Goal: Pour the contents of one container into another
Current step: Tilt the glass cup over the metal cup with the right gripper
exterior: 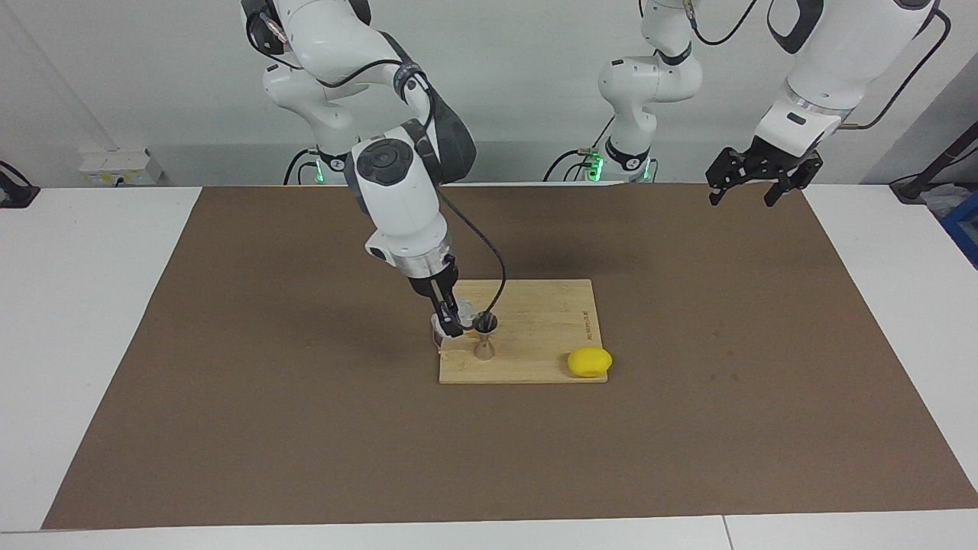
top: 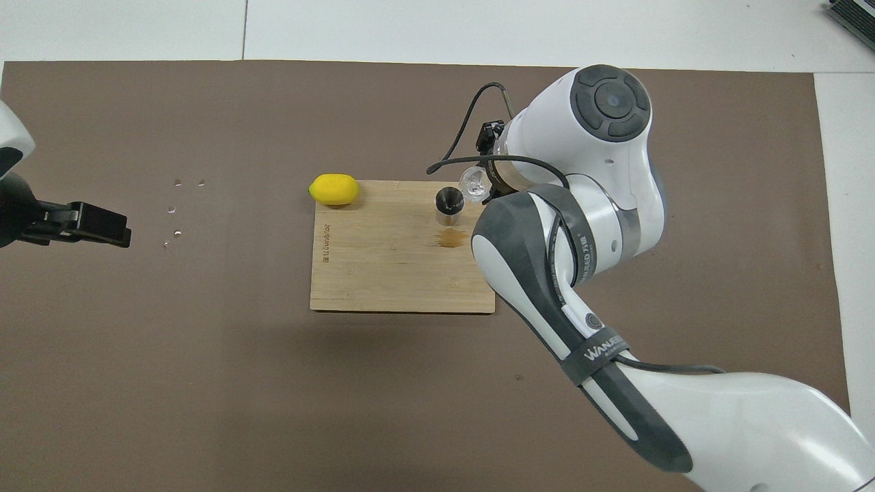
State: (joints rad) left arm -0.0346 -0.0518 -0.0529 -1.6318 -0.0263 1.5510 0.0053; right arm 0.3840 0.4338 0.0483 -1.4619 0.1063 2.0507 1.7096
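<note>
Right gripper (exterior: 452, 321) fingers clamp tilted tumbler (exterior: 464, 312) beside jigger (exterior: 484, 334); left gripper (exterior: 752, 186) fingers wide; board lettering unreadable.

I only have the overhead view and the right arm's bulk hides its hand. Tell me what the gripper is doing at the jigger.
Observer: The right gripper is shut on the glass, tipped toward the jigger.
Operator: Say whether the glass rests on the board.
Observer: No, it is held up beside the jigger's top cup, over the cutting board.
Operator: Report the left gripper's height.
Observer: The left gripper hangs open, well above the mat at the left arm's end, waiting.
</note>
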